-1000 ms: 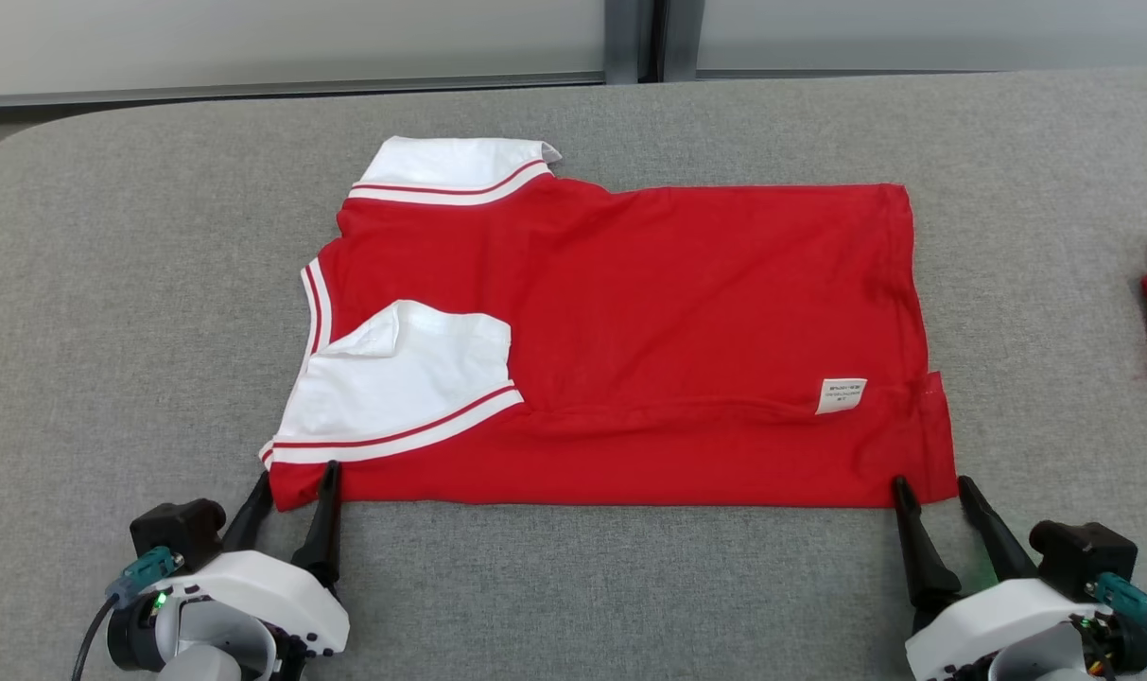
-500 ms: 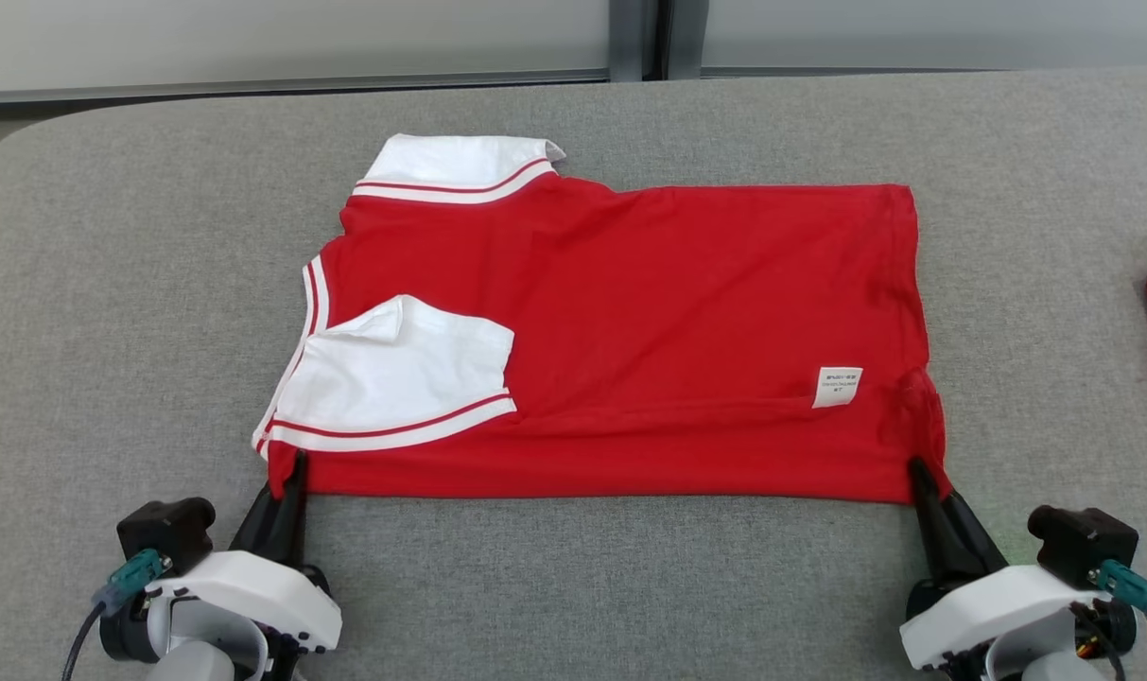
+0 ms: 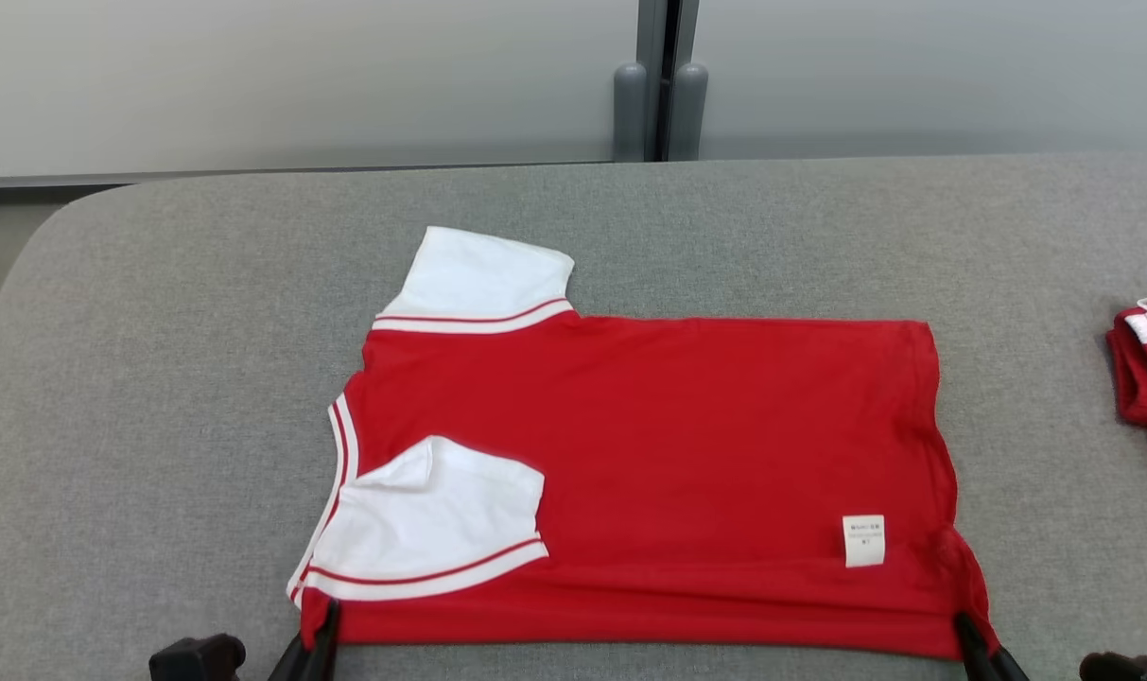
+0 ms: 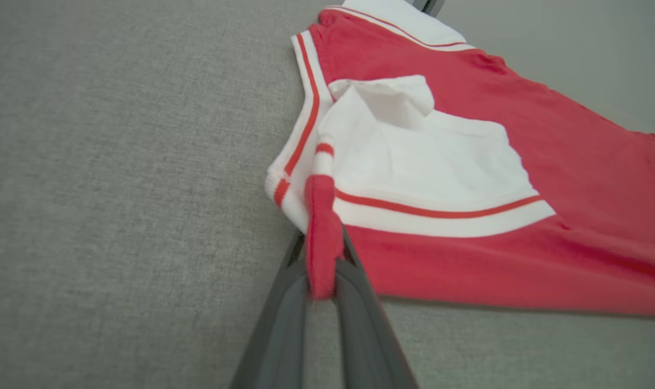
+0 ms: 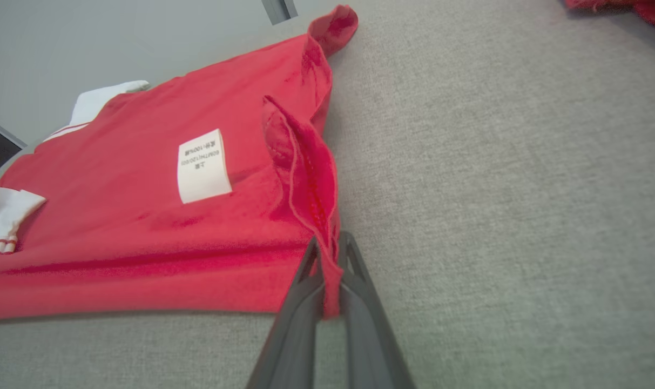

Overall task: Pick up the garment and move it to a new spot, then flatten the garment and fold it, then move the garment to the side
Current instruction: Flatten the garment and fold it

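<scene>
Grey fabric worktop (image 3: 157,378) carries your garment (image 3: 677,454), a red shirt with white, red-striped sleeves, lying folded flat mid-worktop; its white care label (image 5: 204,166) near the right hem has small print you can't read. Your left hand (image 4: 324,254) is clamped on the near left corner, and your right hand (image 5: 331,248) pinches the near right corner. Well apart at the right edge sits a second red garment (image 3: 1140,369).
</scene>
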